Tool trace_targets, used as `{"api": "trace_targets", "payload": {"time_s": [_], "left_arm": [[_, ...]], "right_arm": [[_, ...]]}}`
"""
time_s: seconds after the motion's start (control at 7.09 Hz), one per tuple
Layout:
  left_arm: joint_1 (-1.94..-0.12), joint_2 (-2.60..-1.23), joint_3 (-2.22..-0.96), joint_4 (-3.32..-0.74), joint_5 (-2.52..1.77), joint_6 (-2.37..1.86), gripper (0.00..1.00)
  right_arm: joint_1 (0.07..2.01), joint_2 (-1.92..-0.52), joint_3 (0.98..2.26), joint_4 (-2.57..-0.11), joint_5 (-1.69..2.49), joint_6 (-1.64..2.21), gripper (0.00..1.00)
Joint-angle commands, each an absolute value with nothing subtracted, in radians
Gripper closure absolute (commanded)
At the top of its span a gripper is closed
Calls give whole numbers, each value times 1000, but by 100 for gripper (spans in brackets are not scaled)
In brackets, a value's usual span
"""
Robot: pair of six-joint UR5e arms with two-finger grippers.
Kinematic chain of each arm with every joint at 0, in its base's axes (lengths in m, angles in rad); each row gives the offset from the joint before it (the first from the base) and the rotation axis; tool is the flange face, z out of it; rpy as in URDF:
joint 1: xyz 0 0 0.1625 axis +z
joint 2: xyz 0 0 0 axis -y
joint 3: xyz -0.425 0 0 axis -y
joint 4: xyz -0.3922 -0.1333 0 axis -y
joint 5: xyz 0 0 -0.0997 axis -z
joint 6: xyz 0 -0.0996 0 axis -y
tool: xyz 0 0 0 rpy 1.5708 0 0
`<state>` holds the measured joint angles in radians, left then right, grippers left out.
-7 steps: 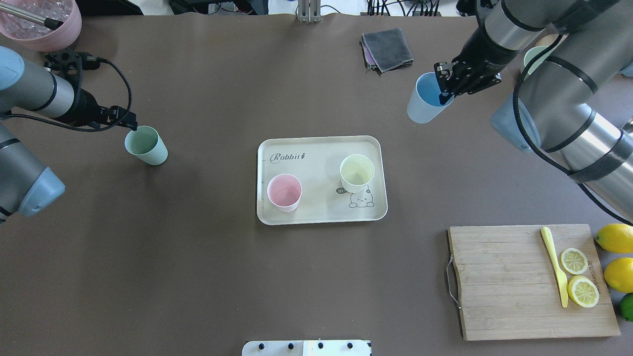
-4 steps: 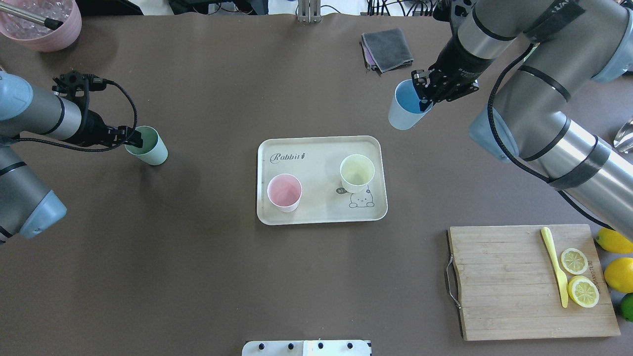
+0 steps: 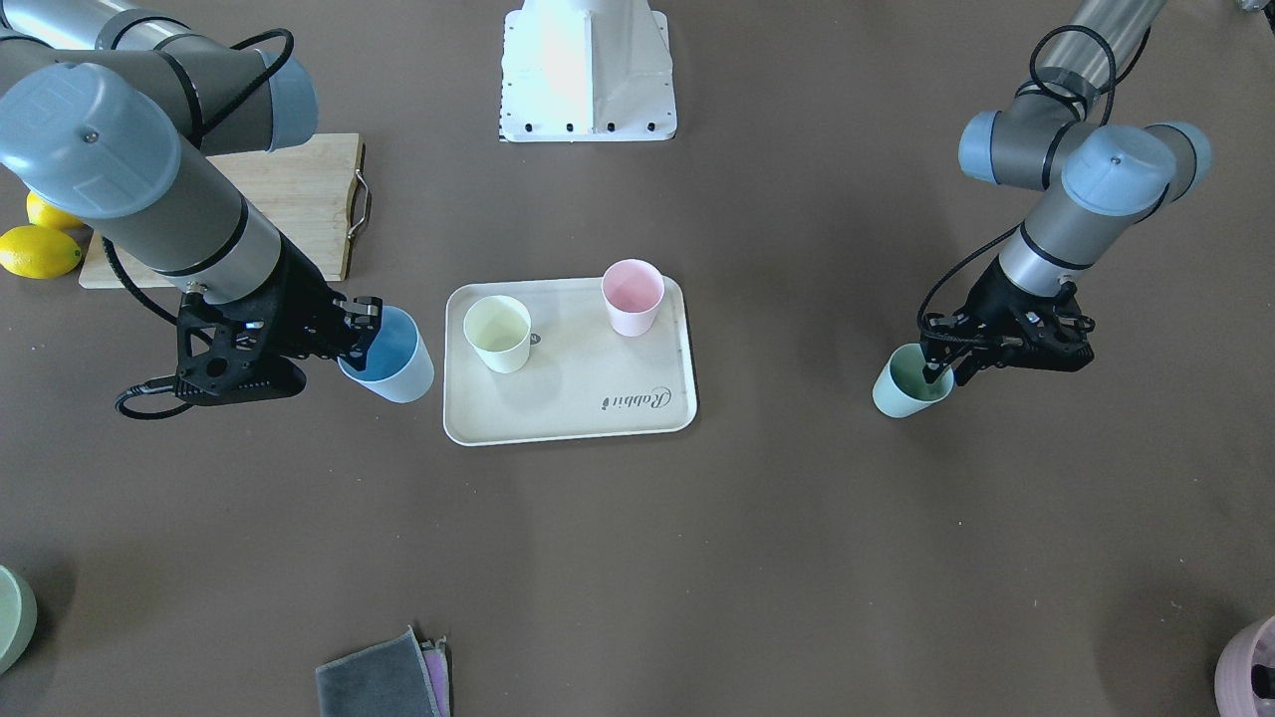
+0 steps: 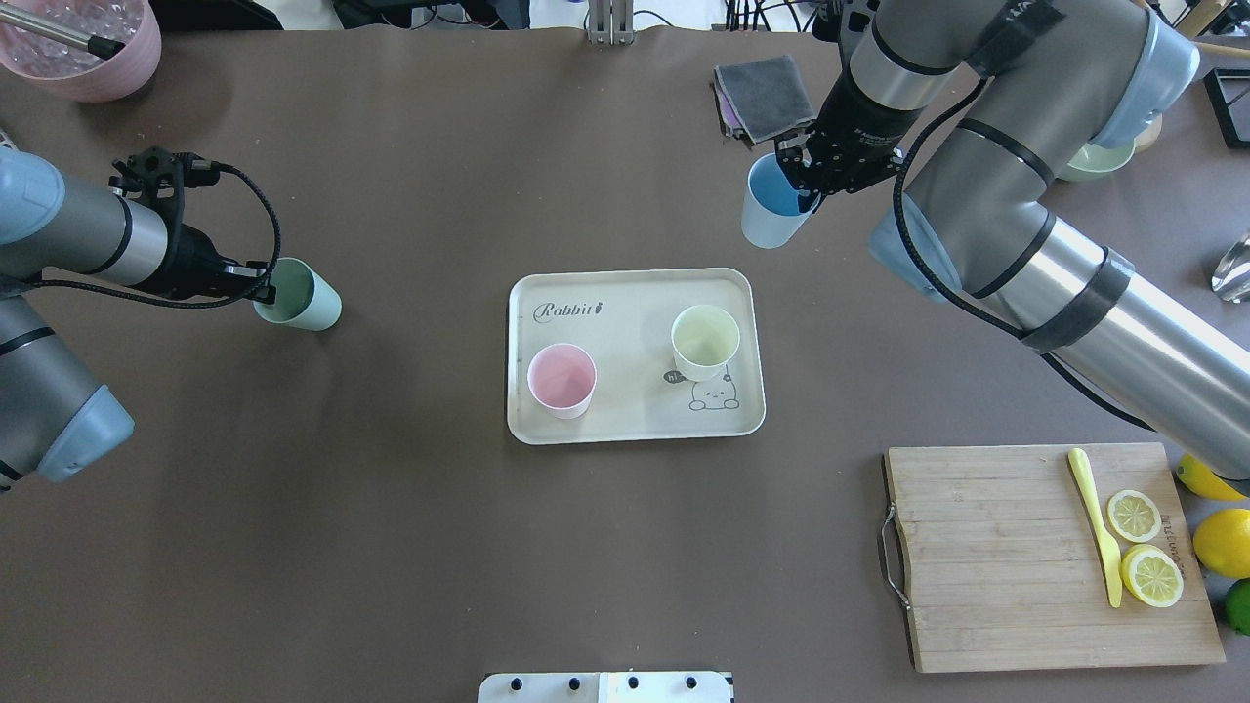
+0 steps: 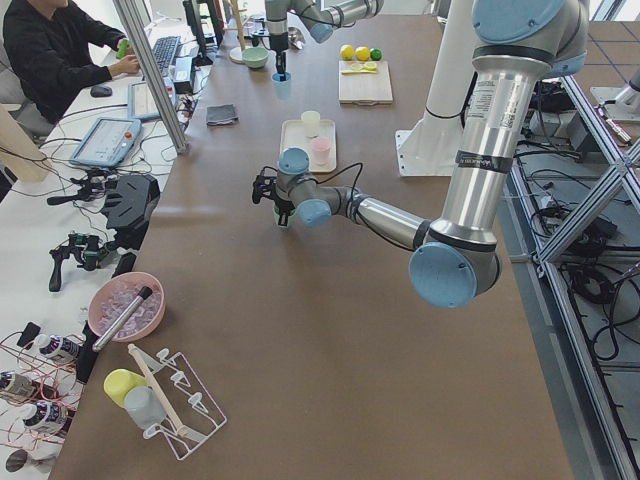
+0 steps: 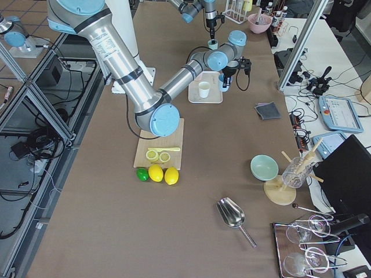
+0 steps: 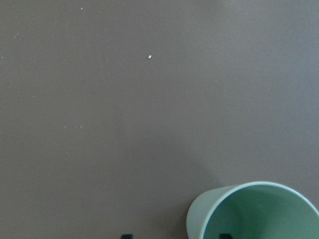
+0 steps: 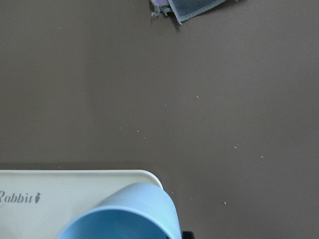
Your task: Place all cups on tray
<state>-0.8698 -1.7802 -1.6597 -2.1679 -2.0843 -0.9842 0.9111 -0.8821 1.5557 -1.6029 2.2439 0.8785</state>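
Across the table from the robot, front-facing view: a brown matte tabletop (image 3: 637, 558) carries a cream-beige rectangular tray (image 3: 573, 413). On the tray stand a pale yellow plastic cup (image 3: 498, 335) and a light pink plastic cup (image 3: 632, 297), both upright. The right gripper (image 3: 367, 329), at view left, is clamped on the rim of a light blue plastic cup (image 3: 398, 366). That cup is held tilted, just beside the tray's short edge. The left gripper (image 3: 936, 370) has one finger inside a mint green plastic cup (image 3: 901, 393), which stands on the table well apart from the tray.

Overhead view: a wooden cutting board (image 4: 986, 557) bears a yellow plastic knife (image 4: 1094, 522) and two lemon slices (image 4: 1133, 516). A folded grey cloth (image 4: 767, 93) and a mauve pot (image 4: 93, 59) lie at the far edge.

Left side view: a seated operator in black (image 5: 55, 55) works at a side bench. A white wire rack (image 5: 170, 410) stands at the table's near end.

Right side view: a metal scoop (image 6: 235, 215) and a pale green bowl (image 6: 265, 168) lie toward the table's near end.

Left wrist view: the jaws stand apart astride the mint green plastic cup's wall, the outer finger clear of it.

Right wrist view: the light blue plastic cup overlaps the tray's rounded corner, with the folded grey cloth beyond.
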Motion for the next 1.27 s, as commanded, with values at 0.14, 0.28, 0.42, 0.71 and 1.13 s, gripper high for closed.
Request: {"api": "trace_targets", "payload": {"time_s": [0.14, 0.28, 0.42, 0.71, 1.13], "left_arm": [[-908, -1915, -1700, -1949, -2129, -983, 100], [-911, -1948, -1700, -1909, -2131, -983, 100], [-916, -1979, -1698, -1869, -2128, -983, 100], [-917, -1988, -1698, -1859, -2128, -986, 100], [-887, -2043, -1692, -1859, -2120, -1102, 100]], "right_arm": [[792, -848, 1416, -1430, 2143, 983, 100], [754, -848, 1416, -1428, 2122, 991, 100], [730, -847, 1422, -1427, 2120, 1027, 100], [700, -847, 1419, -1427, 2092, 1042, 100], [768, -841, 1445, -1431, 2111, 1083, 0]]}}
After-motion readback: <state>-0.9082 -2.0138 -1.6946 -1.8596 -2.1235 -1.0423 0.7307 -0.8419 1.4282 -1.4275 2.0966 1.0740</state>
